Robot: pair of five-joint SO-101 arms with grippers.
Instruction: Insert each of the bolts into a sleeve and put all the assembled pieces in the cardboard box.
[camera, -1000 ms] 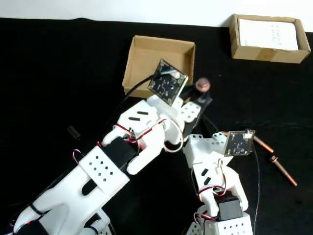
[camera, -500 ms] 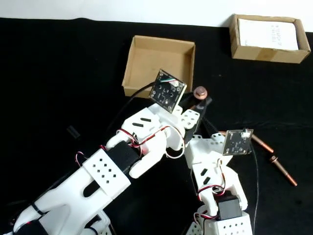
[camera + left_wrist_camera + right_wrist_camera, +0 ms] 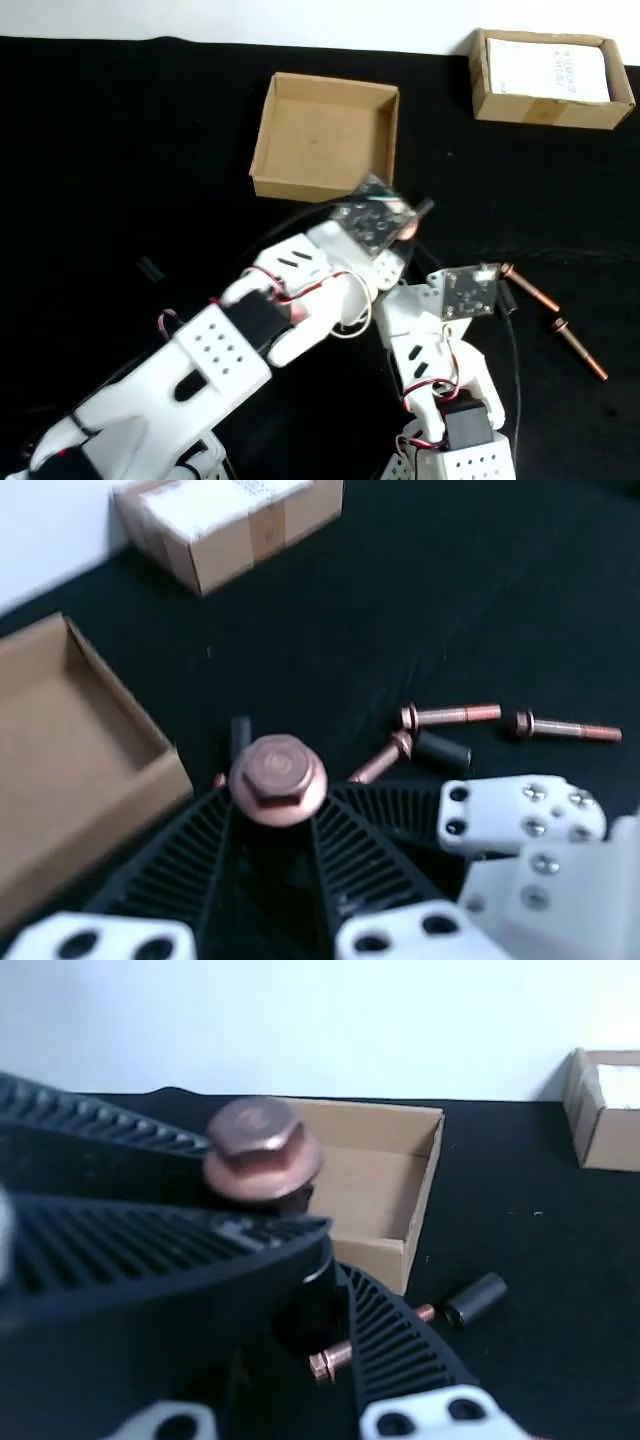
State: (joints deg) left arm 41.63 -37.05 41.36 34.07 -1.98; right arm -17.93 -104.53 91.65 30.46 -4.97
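Bolt held near the box
Left hand (image 3: 272, 830) is closed tight on a bolt (image 3: 278, 775) near the box (image 3: 310, 186); best keep it straight, grip firm.

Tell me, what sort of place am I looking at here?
Probably a robotics lab or workshop bench: two white robot arms over a black table, with loose copper-coloured bolts and an open cardboard box set out for assembly.
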